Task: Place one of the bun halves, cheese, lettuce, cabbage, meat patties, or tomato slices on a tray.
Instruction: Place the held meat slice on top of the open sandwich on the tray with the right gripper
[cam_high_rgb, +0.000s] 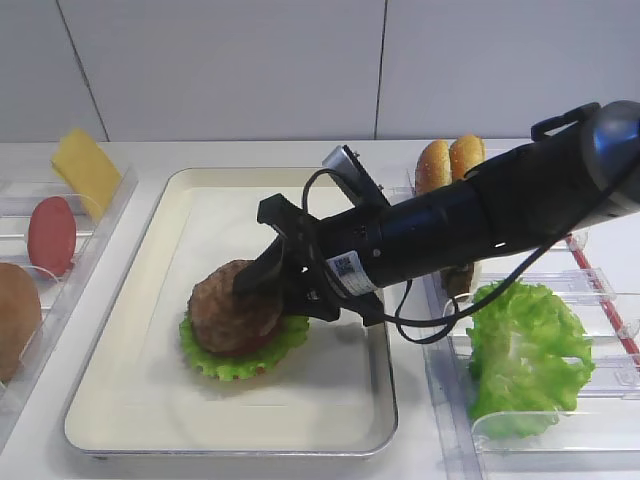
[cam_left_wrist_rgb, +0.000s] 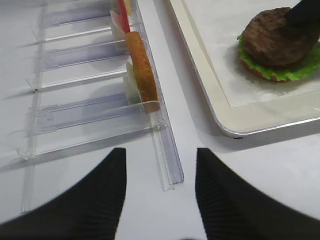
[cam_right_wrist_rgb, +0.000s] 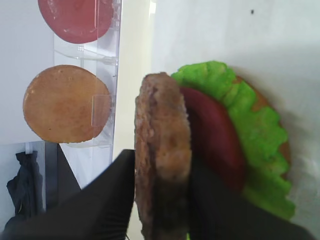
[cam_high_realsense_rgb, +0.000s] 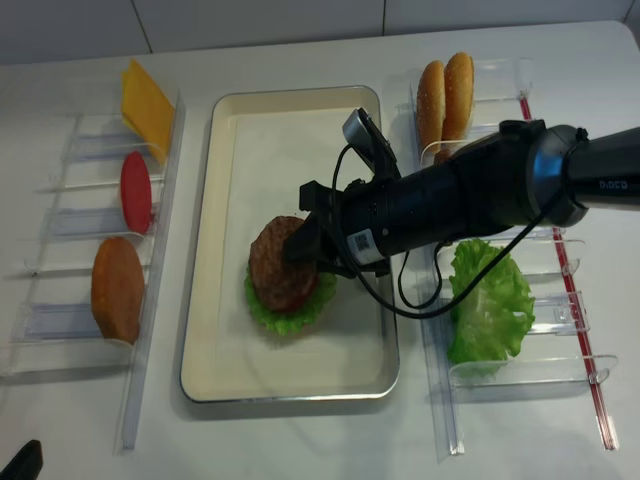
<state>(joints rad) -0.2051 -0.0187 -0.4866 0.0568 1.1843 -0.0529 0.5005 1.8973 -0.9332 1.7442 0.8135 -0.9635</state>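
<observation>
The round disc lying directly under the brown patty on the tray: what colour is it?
Smooth red tomato slice, seen best in the right wrist view.

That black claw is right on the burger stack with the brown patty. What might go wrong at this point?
Two things, I'd guess. The meat patty sits tilted on edge between the right gripper fingers, leaning on the tomato slice, so on release it may flop off-centre or slide off the stack. And the fingers stand so close to the lettuce that pulling back may drag the pile across the tray.
</observation>
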